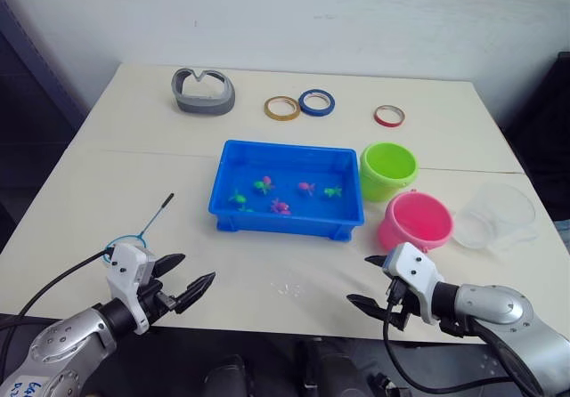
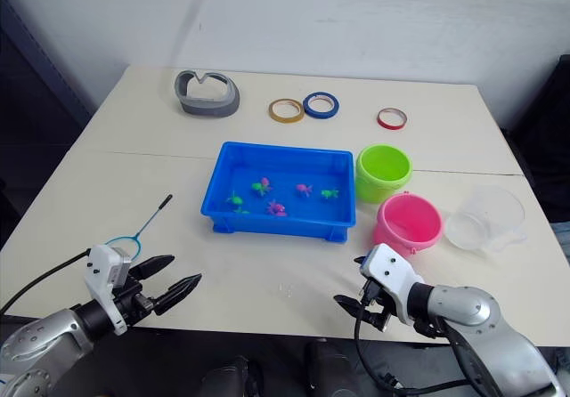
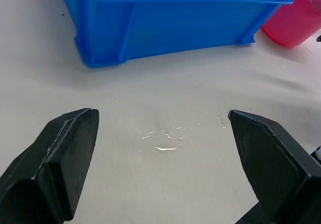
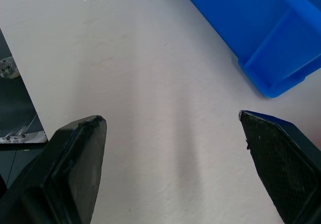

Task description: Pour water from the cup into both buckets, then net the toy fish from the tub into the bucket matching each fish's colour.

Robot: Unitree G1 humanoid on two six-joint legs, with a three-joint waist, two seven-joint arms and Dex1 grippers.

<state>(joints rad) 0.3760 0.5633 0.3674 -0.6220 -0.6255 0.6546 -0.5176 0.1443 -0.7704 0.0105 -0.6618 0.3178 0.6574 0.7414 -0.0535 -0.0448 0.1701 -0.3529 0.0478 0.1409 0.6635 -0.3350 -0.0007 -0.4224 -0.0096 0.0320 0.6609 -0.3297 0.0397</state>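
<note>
Both fingers spread, empty: left gripper (image 1: pixel 183 277) at 7 o'clock of tub (image 1: pixel 287 223), right gripper (image 1: pixel 372 281) at 5 o'clock.

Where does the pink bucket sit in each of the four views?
Left eye view: pink bucket, off the blue tub's front right corner, in front of the green bucket.
Right eye view: same spot, with the clear cup to its right.
Left wrist view: upper right corner, beyond the tub's end.
Right wrist view: a blurred sliver at the right edge, below the tub's corner.
Shared landmark: the blue tub.
</note>
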